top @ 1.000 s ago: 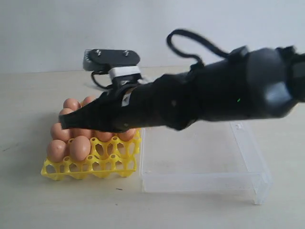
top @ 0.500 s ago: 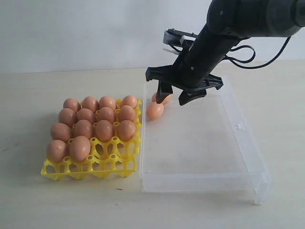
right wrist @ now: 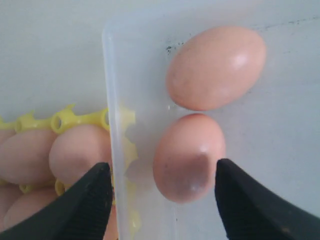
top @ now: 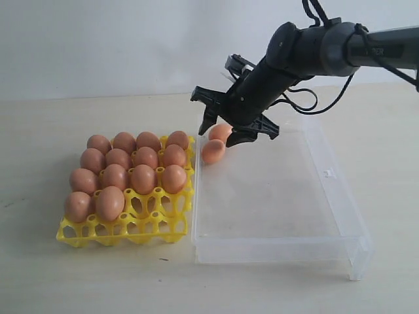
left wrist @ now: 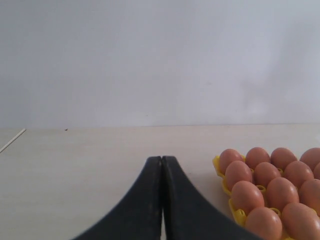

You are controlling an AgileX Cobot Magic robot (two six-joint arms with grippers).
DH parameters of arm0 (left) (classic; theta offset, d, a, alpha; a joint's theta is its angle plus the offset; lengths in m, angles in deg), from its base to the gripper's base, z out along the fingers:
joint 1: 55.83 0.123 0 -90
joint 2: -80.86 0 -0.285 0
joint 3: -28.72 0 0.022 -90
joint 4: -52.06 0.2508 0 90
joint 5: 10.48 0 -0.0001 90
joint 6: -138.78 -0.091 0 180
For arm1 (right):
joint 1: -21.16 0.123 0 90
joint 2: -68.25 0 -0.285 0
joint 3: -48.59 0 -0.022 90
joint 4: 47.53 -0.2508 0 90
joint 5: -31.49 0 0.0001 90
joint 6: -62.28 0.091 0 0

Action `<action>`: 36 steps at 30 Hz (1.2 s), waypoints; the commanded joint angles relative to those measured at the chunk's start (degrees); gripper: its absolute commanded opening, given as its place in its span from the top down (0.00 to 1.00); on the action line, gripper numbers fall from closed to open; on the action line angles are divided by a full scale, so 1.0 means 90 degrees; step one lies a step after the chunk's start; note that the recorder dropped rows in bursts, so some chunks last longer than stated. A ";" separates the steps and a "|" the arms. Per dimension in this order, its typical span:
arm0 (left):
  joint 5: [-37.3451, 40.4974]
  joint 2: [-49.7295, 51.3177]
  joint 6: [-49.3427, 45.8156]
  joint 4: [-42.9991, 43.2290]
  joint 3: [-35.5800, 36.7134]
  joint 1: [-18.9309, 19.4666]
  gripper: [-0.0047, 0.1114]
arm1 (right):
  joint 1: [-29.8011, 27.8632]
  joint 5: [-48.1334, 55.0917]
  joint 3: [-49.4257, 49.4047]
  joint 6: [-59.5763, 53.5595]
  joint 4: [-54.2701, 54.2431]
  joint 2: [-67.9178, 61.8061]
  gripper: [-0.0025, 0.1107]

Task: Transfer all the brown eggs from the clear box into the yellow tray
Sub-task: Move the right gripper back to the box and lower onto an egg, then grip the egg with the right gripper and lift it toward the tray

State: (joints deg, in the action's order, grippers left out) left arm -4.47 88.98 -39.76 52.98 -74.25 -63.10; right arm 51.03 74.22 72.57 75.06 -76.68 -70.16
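Observation:
The yellow tray (top: 131, 232) sits at the left and holds several brown eggs (top: 133, 171). Two brown eggs (top: 213, 151) lie together in the far left corner of the clear box (top: 281, 252). My right gripper (top: 224, 133) hangs open just above them. In the right wrist view the nearer egg (right wrist: 189, 157) lies between the spread fingers of the right gripper (right wrist: 162, 167), untouched, with the other egg (right wrist: 215, 67) beyond it. One finger (right wrist: 92, 200) is over the box wall (right wrist: 112, 100). My left gripper (left wrist: 162, 159) is shut on nothing, held back away from the tray.
The tray's nearest row has open cups (top: 147, 226) to the right of two eggs. The clear box stands right against the tray's right side. A wall runs behind the table.
The right arm swung from over the tray to the box's far left corner. Since then it has shifted a little left and closer over the two eggs.

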 commanded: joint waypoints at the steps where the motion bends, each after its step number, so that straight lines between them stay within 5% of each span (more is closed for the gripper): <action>1: -0.0014 -0.0037 0.0023 -0.0047 0.0021 -0.0016 0.96 | -0.0037 -0.0141 0.0213 0.0285 -0.0021 -0.0218 0.46; 27: -0.0014 -0.0037 0.0023 -0.0047 0.0021 -0.0016 0.96 | -0.0037 -0.0221 0.0296 0.0883 0.0237 -0.0599 0.49; 32: -0.0014 -0.0037 0.0023 -0.0047 0.0021 -0.0016 0.96 | -0.0037 -0.0159 0.0296 0.0883 0.0237 -0.0599 0.61; 36: -0.0014 -0.0037 0.0023 -0.0047 0.0021 -0.0016 0.96 | -0.0037 -0.0058 0.0296 0.0710 0.0237 -0.0587 0.88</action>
State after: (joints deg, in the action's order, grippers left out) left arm -4.47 88.98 -39.76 52.98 -74.25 -63.10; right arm 51.03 72.85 74.92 83.07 -74.72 -75.61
